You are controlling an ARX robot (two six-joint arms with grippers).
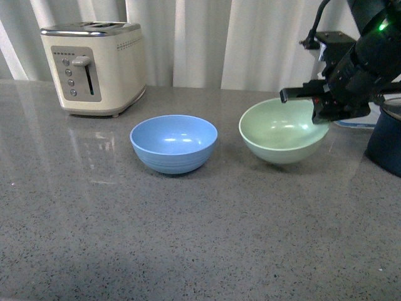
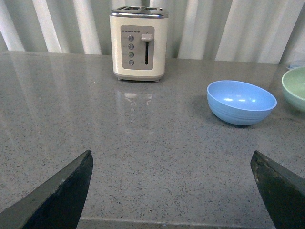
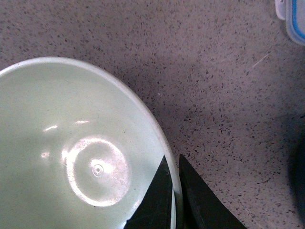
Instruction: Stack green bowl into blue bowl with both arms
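The pale green bowl (image 1: 282, 132) sits to the right of the sky-blue bowl (image 1: 174, 142) on the grey counter, a short gap between them. My right gripper (image 1: 322, 106) is shut on the green bowl's right rim, one finger inside and one outside, as the right wrist view shows at the rim (image 3: 175, 191). The green bowl (image 3: 81, 152) fills much of that view. My left gripper (image 2: 171, 164) is open over bare counter, out of the front view; the blue bowl (image 2: 241, 101) lies well ahead of it, and a sliver of green bowl (image 2: 295, 86) shows at the edge.
A cream toaster (image 1: 97, 66) stands at the back left before white curtains. A dark navy pot (image 1: 388, 141) sits at the right edge, close behind my right arm. A blue-rimmed clear plastic container (image 3: 291, 19) lies on the counter near the green bowl.
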